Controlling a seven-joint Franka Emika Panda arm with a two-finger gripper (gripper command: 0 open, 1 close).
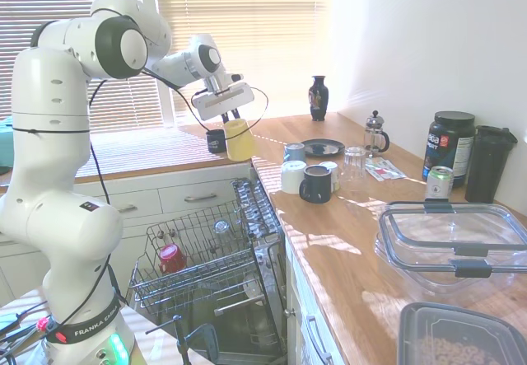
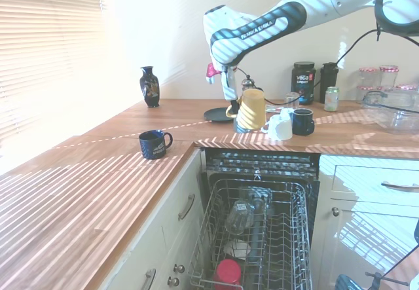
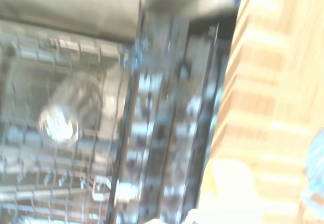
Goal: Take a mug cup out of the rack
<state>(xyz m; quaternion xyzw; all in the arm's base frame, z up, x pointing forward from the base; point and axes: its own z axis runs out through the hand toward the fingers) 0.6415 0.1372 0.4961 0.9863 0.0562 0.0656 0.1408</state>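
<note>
Pale yellow glossy mug cup point(image 1: 238, 139) clamped in jaws, clear of grey wire rack point(image 1: 198, 258)

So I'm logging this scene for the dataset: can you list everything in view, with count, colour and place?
mug: 1, pale yellow, held in the air over the counter edge, clear of the rack
rack: 1, grey wire, pulled out below the counter
red cup: 1, in the rack
glass: 1, clear, lying in the rack
navy mugs: 2, one in the cluster on the counter, one by the window
white mugs: 2, beside a navy mug
vase: 1, dark, at the wall
French press: 1, on the counter
black tub: 1, by the wall
claw: 1, shut on the mug
</note>
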